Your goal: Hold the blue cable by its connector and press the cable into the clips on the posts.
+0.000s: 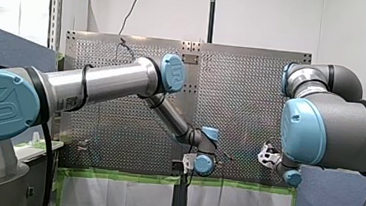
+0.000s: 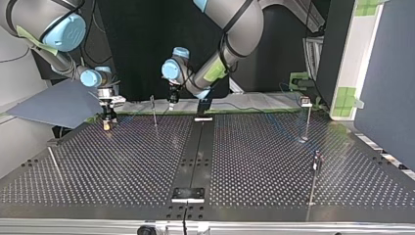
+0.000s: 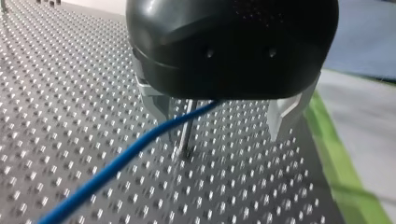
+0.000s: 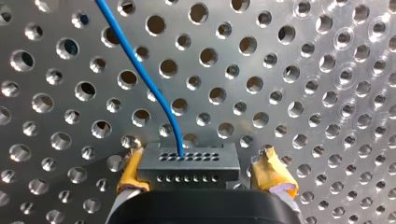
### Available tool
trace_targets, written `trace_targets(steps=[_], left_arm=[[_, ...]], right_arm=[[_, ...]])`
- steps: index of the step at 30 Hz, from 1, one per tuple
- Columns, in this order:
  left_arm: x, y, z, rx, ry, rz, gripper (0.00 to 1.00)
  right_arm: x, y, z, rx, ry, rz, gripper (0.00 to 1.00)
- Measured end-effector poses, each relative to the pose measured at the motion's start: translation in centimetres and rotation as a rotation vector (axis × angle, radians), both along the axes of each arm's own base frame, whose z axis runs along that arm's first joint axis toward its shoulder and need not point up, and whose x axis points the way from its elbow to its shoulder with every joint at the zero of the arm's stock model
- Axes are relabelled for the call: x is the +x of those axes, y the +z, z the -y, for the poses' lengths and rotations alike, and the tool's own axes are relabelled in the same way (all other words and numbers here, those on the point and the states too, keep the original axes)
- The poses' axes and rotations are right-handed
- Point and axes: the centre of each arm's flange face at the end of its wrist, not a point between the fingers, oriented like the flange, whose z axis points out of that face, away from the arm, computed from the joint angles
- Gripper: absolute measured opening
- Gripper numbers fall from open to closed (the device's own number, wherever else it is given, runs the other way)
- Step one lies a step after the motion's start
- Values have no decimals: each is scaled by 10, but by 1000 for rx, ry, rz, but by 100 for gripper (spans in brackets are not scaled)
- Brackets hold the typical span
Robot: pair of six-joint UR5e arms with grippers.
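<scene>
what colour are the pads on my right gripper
Yellow pads, either side of the dark connector; the right wrist view shows them best.

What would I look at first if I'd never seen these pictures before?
Probably the bright blue cable: in the right wrist view it rises from a grey connector between my right gripper's yellow pads, and in the left wrist view it runs under my open left gripper, past a thin post. Then the big arms with light-blue joints, my left arm and my right arm, filling the front view's sides.
</scene>
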Motion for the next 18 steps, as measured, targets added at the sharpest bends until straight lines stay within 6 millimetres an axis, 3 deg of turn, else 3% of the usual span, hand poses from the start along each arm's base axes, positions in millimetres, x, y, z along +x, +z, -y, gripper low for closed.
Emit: trace_targets(steps=[7, 18], left_arm=[[-26, 13, 14, 35, -83, -19, 100], [-60, 54, 38, 10, -221, 40, 100]], right_arm=[[0, 0, 0, 0, 0, 0, 100], [0, 0, 0, 0, 0, 0, 100]])
